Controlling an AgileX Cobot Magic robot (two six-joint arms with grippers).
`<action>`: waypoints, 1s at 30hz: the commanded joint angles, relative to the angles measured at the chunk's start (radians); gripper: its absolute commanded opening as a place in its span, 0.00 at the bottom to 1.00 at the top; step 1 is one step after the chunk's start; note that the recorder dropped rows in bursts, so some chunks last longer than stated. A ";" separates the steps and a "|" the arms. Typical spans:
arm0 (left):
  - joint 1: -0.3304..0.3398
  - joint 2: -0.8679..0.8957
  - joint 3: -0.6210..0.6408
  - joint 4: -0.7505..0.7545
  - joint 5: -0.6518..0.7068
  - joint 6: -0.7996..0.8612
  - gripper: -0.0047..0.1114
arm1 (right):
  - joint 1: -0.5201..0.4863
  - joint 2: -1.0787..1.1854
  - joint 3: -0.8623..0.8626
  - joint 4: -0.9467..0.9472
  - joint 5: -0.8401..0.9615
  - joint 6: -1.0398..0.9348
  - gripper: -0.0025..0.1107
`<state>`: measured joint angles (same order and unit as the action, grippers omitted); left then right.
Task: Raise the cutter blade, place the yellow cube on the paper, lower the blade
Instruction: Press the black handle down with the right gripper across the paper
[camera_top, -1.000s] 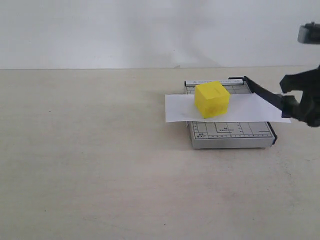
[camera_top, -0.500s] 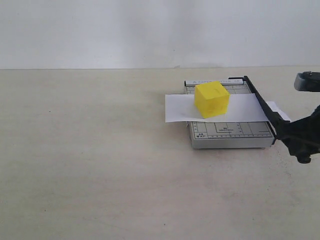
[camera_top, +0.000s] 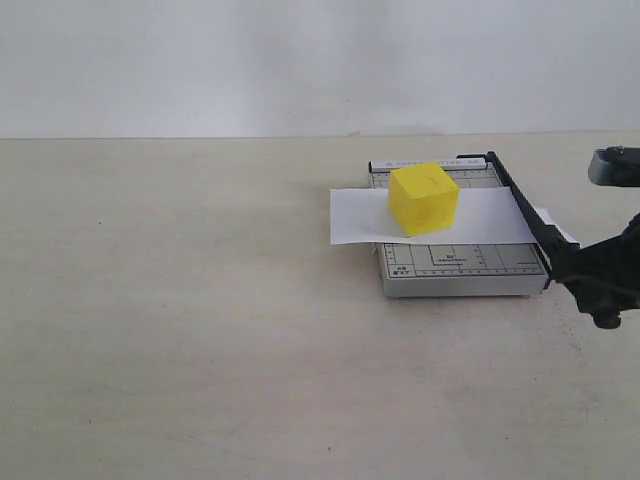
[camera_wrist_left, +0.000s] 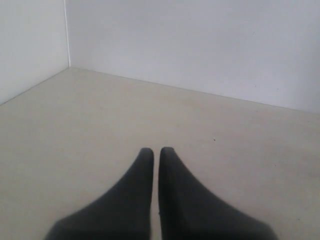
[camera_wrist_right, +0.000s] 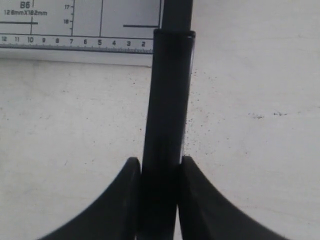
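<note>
Right wrist and exterior views show the right claw (camera_wrist_right: 160, 164) gripping the handle of the long black cutter blade (camera_wrist_right: 170, 75). Left claw (camera_wrist_left: 156, 151) clenched over wide bare table (camera_wrist_left: 100, 110).

Exterior: faces table (camera_top: 200, 350) head-on, moderate range. Left wrist: low over it, toward wall (camera_wrist_left: 200, 45). Right wrist: close above cutter blade (camera_wrist_right: 167, 100), which exterior also shows.

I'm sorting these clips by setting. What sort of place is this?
Likely a robot test bench: a bare pale tabletop against a blank white wall, holding a paper cutter with a yellow cube on it, and the right pincer gripping the cutter blade.
</note>
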<state>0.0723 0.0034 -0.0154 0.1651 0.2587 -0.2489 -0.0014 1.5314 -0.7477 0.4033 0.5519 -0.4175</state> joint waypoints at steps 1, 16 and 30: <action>0.004 -0.003 0.006 -0.008 -0.012 -0.010 0.08 | 0.020 0.018 0.021 0.085 0.059 -0.019 0.04; 0.004 -0.003 0.006 -0.008 -0.012 -0.010 0.08 | 0.020 0.016 0.021 0.080 -0.035 -0.028 0.42; 0.004 -0.003 0.006 -0.008 -0.012 -0.010 0.08 | 0.020 -0.067 -0.232 -0.078 -0.049 0.001 0.42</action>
<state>0.0723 0.0034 -0.0154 0.1651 0.2587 -0.2489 0.0162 1.5018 -0.9160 0.3652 0.5117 -0.4349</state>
